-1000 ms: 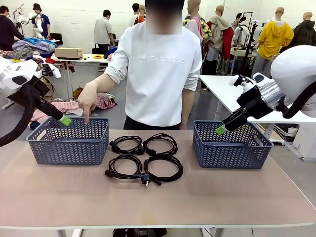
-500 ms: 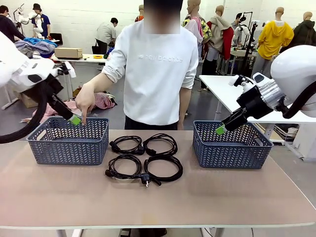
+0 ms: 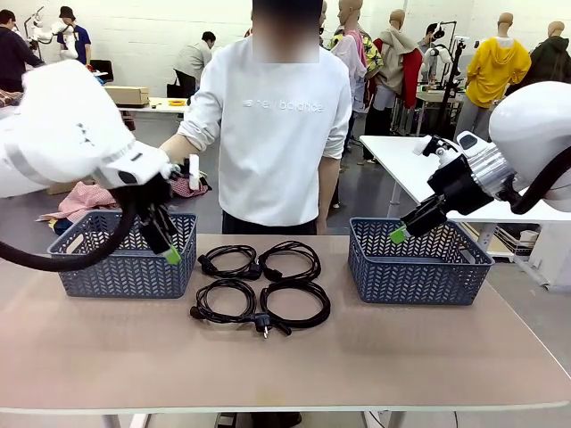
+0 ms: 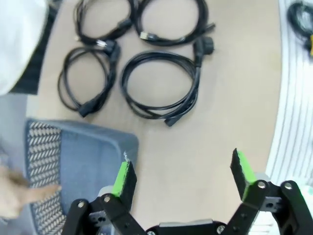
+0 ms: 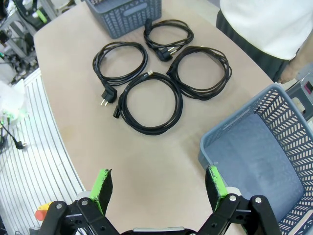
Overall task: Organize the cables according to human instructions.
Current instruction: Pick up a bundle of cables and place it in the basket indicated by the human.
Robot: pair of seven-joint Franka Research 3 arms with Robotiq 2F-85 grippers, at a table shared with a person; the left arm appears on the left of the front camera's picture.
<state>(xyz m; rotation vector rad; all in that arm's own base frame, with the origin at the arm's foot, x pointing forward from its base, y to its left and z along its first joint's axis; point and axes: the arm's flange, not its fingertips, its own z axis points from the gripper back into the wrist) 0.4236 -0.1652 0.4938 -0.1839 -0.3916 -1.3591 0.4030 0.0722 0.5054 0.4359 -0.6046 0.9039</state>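
Note:
Four black coiled cables lie in a two-by-two group mid-table: back left (image 3: 228, 260), back right (image 3: 290, 260), front left (image 3: 225, 301), front right (image 3: 297, 303). My left gripper (image 3: 168, 250) hangs open over the right front corner of the left basket (image 3: 89, 267), just left of the cables. In the left wrist view its jaws (image 4: 182, 175) stand wide and hold nothing, with the nearest coil (image 4: 159, 83) ahead. My right gripper (image 3: 399, 234) is open above the right basket's (image 3: 419, 276) left rim; in the right wrist view (image 5: 159, 188) nothing sits between its fingers.
A person in a white top stands at the far edge behind the cables. Their hand (image 4: 19, 193) points at the left basket (image 4: 83, 161). The right basket (image 5: 274, 161) holds nothing. Bare tabletop (image 3: 294, 366) stretches in front of the cables.
My left arm has swung right and down, from over the left basket's back to its right front corner, and now covers the person's pointing hand. The right arm has not moved.

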